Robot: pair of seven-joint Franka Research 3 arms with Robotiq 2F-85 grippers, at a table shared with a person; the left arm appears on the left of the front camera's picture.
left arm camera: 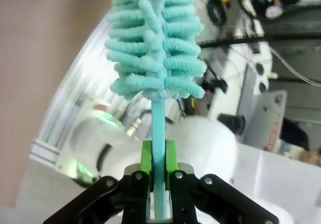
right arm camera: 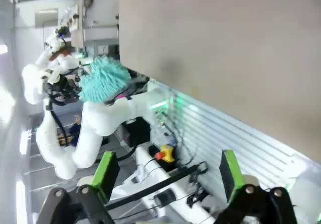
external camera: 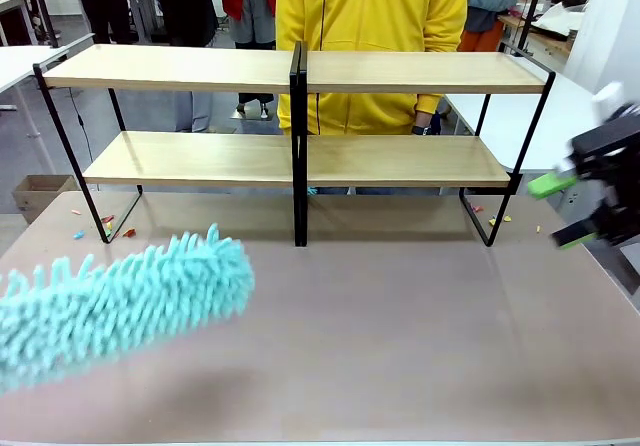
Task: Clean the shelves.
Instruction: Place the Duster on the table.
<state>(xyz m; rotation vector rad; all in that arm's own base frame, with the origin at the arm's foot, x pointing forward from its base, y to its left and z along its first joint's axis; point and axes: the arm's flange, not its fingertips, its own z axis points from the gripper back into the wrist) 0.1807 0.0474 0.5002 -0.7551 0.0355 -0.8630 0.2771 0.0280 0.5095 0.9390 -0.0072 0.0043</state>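
Two claws are seen at the counter (external camera: 400,346). The left claw (left arm camera: 158,176) is shut tight on the thin handle of a fluffy teal duster (external camera: 120,301). The right claw (right arm camera: 168,171) is held open with nothing between its green pads, and it is seen at the right edge of the counter.

The shelves (external camera: 300,156) are set along the far edge of the counter, running from the left side to the right side, with a black post in the middle. A person in a yellow top is seen standing just behind them. Small colourful bits are scattered on the counter by the feet of the shelves, near both far corners.

The duster is held well up over the near left corner of the counter, well apart from the shelves. Its long side is tipped so that the fluffy end points up and toward the left half of the shelves. The shelves lie ahead of the left claw, across the counter. The boards do not look wiped yet, so the duster most likely has to be carried forward first.
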